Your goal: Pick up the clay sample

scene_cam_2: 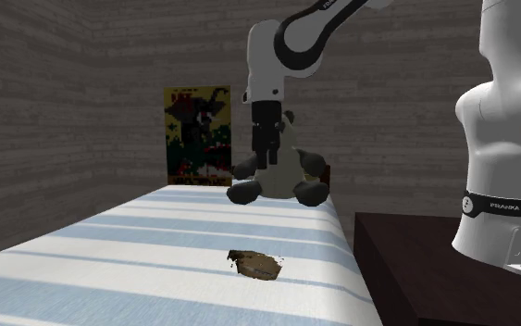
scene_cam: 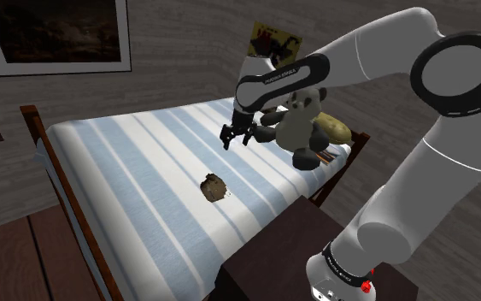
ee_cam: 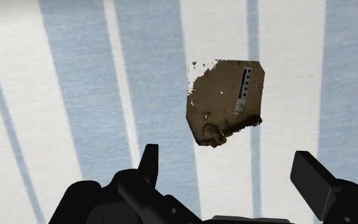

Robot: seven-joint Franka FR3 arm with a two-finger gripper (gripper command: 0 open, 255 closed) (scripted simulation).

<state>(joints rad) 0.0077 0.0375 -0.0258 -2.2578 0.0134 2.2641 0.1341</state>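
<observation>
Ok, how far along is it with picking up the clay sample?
Barely started. The open gripper hangs above the striped bed, apart from the brown clay sample lying on it. Nothing is held. Left: lower over the sample, close, lift.

Shoulder view looks down over the bed (scene_cam: 144, 162) from beside the stand (scene_cam: 268, 256); second exterior view sits low, facing along it toward the poster (scene_cam_2: 196, 134); wrist view looks down, close. All share the clay sample (scene_cam: 215, 187).

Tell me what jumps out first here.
The brown clay lump lies alone on the blue-striped bed. The open gripper hangs over the bed, not touching the lump. A plush toy sits at the bed's far end, behind the arm.
</observation>
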